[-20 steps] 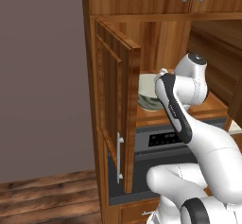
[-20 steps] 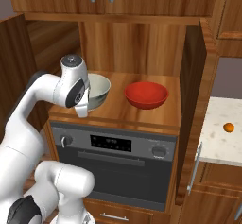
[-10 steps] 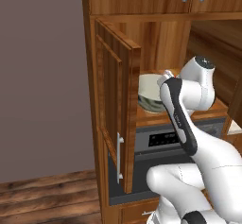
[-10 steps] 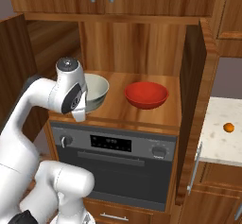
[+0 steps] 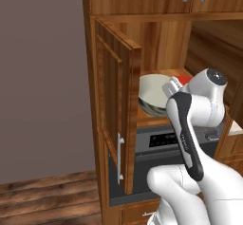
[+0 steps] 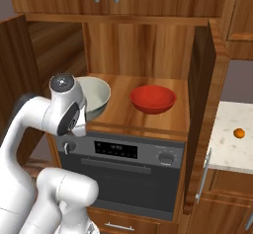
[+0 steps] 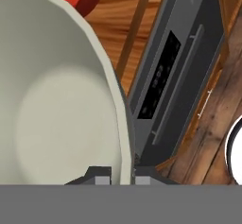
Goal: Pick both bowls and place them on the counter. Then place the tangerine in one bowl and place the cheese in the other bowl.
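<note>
The cream bowl (image 7: 56, 105) has been drawn slightly toward the shelf's front edge; its rim is apparently being pinched by the claw (image 7: 122, 173), at six o'clock in the hand view.

Glossy white rounded arm (image 5: 199, 124) at the frame's lower right, bulbous links, a dark grey joint cap on top and a long black strip along the forearm

Open cabinet doors (image 5: 116, 124) flank shelf; red bowl (image 6: 153, 98) beside; above bowls free.
</note>
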Available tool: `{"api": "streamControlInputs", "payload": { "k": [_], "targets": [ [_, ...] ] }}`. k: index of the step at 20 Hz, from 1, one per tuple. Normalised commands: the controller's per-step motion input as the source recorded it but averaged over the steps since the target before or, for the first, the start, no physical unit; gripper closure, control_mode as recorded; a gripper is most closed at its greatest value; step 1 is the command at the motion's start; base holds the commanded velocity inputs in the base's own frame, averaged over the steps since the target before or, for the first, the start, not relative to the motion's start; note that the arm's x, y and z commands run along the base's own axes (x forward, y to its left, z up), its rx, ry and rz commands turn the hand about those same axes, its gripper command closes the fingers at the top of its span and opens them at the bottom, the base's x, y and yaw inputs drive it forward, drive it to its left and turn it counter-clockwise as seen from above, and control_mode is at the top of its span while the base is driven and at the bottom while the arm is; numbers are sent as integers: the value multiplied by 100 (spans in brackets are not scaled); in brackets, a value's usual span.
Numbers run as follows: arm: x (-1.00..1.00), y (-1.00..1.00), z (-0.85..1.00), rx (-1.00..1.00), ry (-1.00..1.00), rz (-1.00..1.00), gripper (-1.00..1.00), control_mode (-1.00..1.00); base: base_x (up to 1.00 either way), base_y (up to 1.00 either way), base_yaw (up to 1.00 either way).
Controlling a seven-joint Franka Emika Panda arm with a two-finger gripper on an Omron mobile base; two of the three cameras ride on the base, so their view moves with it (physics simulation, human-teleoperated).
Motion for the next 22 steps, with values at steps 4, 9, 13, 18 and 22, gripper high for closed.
{"api": "streamControlInputs", "payload": {
  "k": [4, 9, 13, 18, 22],
  "targets": [
    [-8, 0, 1, 0, -5, 0, 100, -100, 0, 0, 0],
    [0, 0, 0, 0, 0, 0, 100, -100, 0, 0, 0],
    [0, 0, 0, 0, 0, 0, 100, -100, 0, 0, 0],
    [0, 0, 0, 0, 0, 0, 100, -100, 0, 0, 0],
    [0, 0, 0, 0, 0, 0, 100, -100, 0, 0, 0]
  ]
}}
